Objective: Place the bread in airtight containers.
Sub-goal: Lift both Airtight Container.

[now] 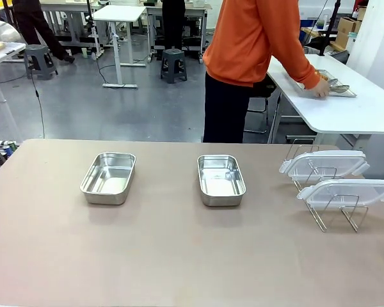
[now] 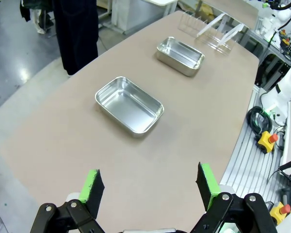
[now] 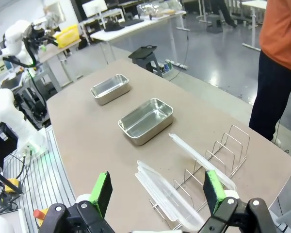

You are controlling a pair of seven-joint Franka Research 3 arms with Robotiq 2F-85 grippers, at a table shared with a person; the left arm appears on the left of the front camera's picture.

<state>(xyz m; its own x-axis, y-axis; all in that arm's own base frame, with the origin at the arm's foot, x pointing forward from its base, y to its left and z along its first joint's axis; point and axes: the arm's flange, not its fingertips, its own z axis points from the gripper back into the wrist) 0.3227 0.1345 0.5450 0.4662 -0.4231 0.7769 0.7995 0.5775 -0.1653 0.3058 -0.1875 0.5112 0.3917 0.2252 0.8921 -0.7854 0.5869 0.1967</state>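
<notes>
Near the tabletop's far edge, the left container [image 1: 108, 178] and right container [image 1: 221, 180] look stiff and slick, best pinched at a rim; left hand [image 2: 148, 172] and right hand [image 3: 157, 175] both gape

The tan surface [image 1: 179, 268] holds a shiny steel pan [image 1: 108, 177] at the left; a second steel pan [image 1: 221, 180] sits mid-surface, well apart; a wire rack [image 1: 320, 220] stands at the right.
</notes>
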